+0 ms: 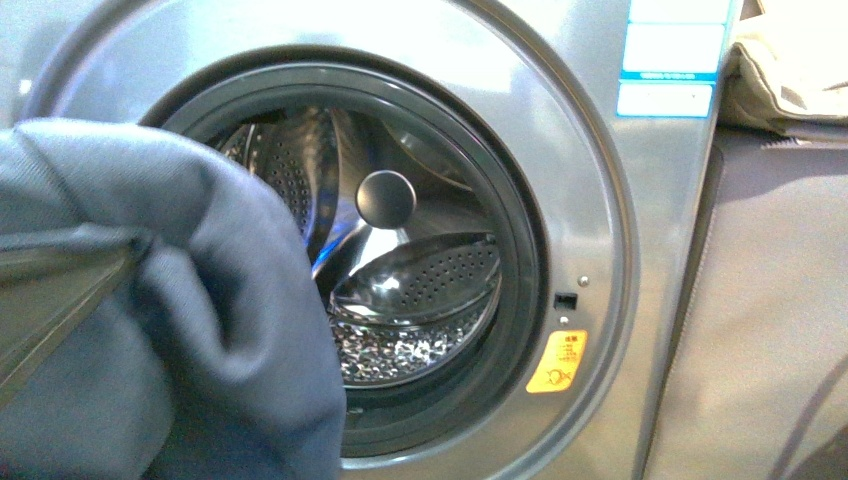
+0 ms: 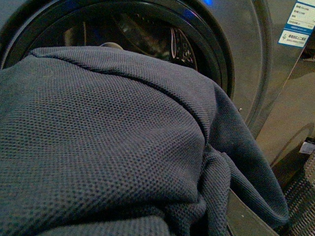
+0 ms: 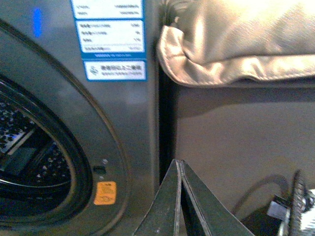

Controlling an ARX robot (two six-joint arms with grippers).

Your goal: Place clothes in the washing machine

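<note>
The clothes (image 1: 210, 330), a bulky blue-grey knitted garment, hang in front of the lower left of the washing machine (image 1: 610, 220). They cover the left part of its round black-rimmed opening. The perforated steel drum (image 1: 420, 300) shows empty behind them. One dark finger of my left gripper (image 1: 128, 255) pokes out from the folds, shut on the clothes. The left wrist view is almost filled by the clothes (image 2: 113, 142), with the porthole rim (image 2: 206, 39) just beyond. My right gripper (image 3: 179, 166) is shut with nothing in it, in front of the seam between the washing machine (image 3: 123, 128) and the cabinet.
A grey-beige cabinet (image 1: 770, 320) stands right of the machine with beige folded fabric (image 1: 790, 70) on top. A yellow warning sticker (image 1: 557, 362) and a blue-white label (image 1: 668, 60) mark the machine's front. A dark cable (image 3: 261, 189) lies near the cabinet's foot.
</note>
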